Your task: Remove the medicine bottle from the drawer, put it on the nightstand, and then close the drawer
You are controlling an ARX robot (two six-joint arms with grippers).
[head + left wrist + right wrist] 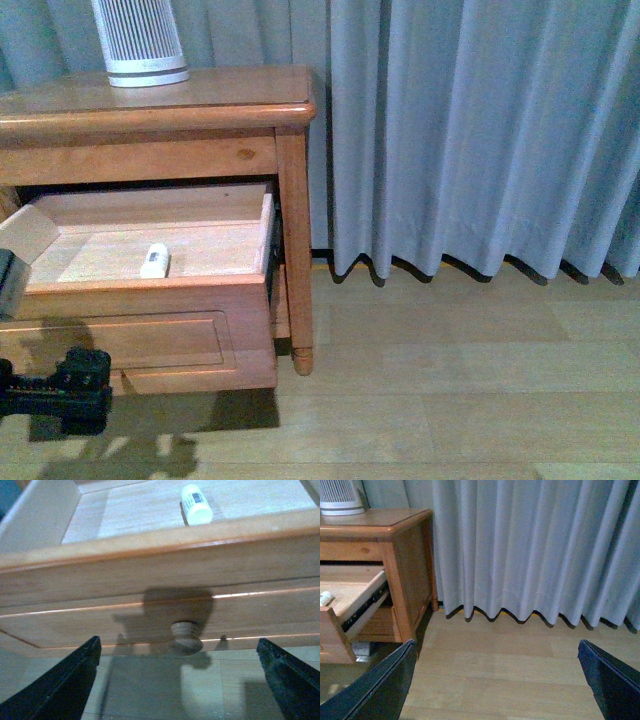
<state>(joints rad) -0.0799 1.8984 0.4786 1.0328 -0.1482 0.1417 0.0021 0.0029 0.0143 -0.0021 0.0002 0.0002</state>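
Black fingers [60,690] of the left pincer [177,645] stand spread wide before the knob [186,636] of the pulled-out drawer [150,575] — beyond its front panel the medicine bottle [196,504] lies on its side on the pale drawer floor. Right pincer [496,645], likewise spread and empty, faces grey curtains [530,550] and wooden floorboards [495,680], the desk [405,555] off to one side of it.
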